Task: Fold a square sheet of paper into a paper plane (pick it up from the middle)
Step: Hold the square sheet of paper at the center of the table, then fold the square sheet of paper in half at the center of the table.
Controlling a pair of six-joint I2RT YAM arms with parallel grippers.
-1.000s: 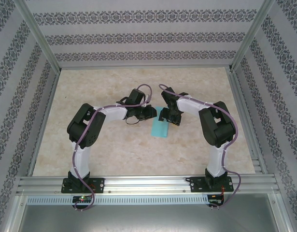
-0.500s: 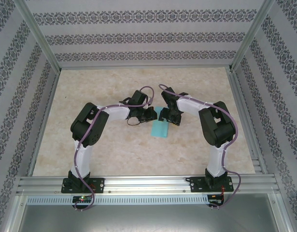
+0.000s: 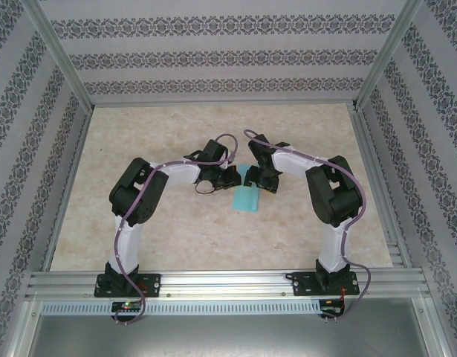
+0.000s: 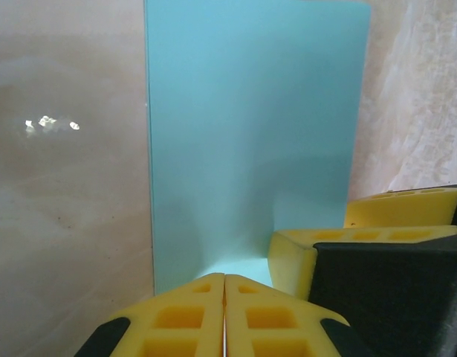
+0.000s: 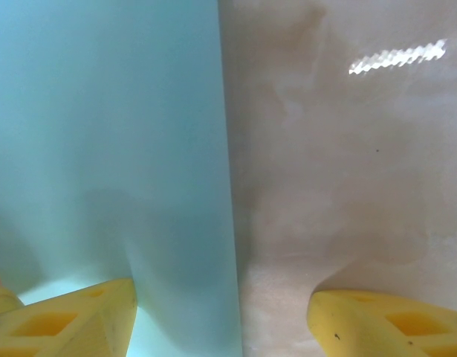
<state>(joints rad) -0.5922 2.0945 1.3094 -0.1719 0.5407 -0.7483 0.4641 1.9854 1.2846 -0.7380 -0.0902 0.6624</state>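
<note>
My left gripper is clenched, its yellow pads pressed flat together at the near edge of the square sheet of paper. I cannot tell whether any paper is caught between them. My right gripper is released, with one finger over the turquoise sheet and the other over the bare marbled table. The sheet lies mid-table between my two wrists.

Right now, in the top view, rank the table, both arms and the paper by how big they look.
1. Table: largest by far.
2. Left arm and right arm: they look about alike, so I won't rank them against each other.
3. Paper: smallest.
</note>
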